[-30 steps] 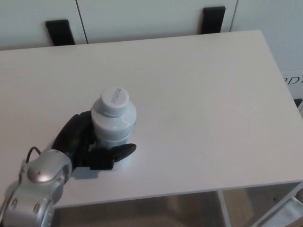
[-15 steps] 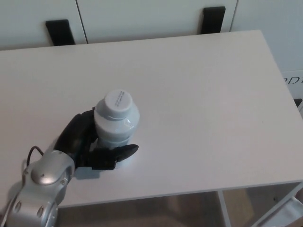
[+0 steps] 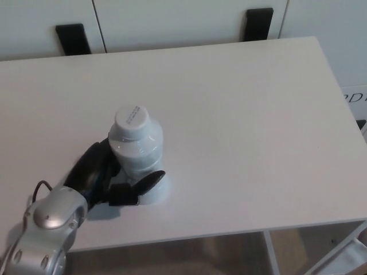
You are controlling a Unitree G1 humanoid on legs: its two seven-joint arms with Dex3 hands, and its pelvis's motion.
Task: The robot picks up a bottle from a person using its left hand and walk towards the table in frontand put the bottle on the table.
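White plastic bottle [image 3: 136,146] looks stiff and light (probably slippery too). Left hand [image 3: 106,180] grips it low on the body, sensible spot imo.

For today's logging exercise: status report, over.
Left hand shut on bottle. Bottle base on table. Right hand not in view. Nothing obstructing.

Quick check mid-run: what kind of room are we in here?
Probably an office or lab room: a plain white table, white cabinet doors behind it, and the left hand holding a white bottle on it.
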